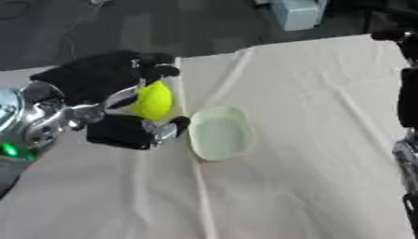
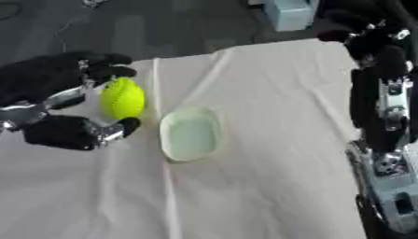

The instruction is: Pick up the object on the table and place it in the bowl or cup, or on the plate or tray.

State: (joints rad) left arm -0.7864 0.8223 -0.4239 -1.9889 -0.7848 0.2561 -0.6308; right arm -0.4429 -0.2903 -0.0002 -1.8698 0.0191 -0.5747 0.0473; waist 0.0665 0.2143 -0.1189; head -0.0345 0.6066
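Observation:
A yellow-green ball-like object (image 1: 153, 101) rests on the table beyond my raised, open left hand (image 1: 122, 100), whose fingers and thumb show above and below it. Just right of it a pale green rounded-square tray (image 1: 220, 133) lies on the cloth, with nothing in it. The object rests beside the tray's left rim, not over it. My right hand (image 2: 367, 35) is raised at the right edge, well away from the tray, fingers bent near the far table corner.
A cream cloth (image 1: 310, 177) with long creases covers the table. The right arm (image 2: 384, 140) runs down the right edge. Dark floor and a pale blue box (image 1: 298, 11) lie beyond the far edge.

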